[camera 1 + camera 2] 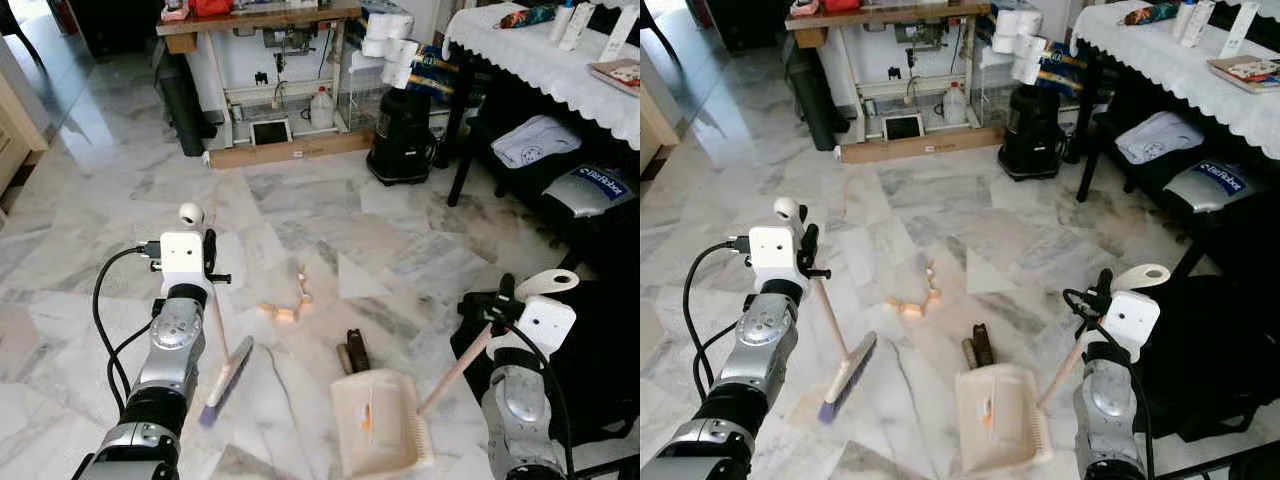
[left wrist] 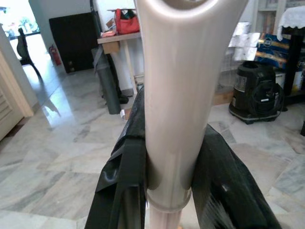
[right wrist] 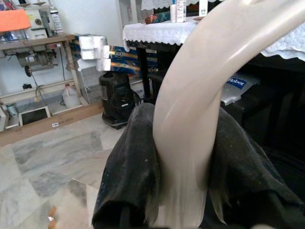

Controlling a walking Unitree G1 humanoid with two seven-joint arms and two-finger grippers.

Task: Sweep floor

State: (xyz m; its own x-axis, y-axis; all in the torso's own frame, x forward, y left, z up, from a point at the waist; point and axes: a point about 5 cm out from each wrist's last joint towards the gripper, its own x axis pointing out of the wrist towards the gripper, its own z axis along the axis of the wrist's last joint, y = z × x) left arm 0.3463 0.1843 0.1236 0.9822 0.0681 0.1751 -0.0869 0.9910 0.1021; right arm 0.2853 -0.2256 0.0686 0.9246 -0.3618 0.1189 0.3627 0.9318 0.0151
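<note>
I'm looking down on a pale marble floor (image 1: pixel 120 200) with grey veins, glossy where light falls on it at the far left. Against the far white wall stands a wooden workbench (image 1: pixel 255 20), with a white jug (image 1: pixel 321 108) and a tablet (image 1: pixel 271 131) on its low shelf, a dark bin (image 1: pixel 185 105) leaning by its left leg and a black vacuum (image 1: pixel 402 137) just off its right corner. Along the right runs a table under a white lace cloth (image 1: pixel 545 55), paper rolls (image 1: pixel 392 40) stacked near its far corner.

Cut off and too small to tell

The dustpan (image 1: pixel 375 425) holds an orange scrap too small to identify; the table (image 1: pixel 560 60) runs past the edge.
</note>
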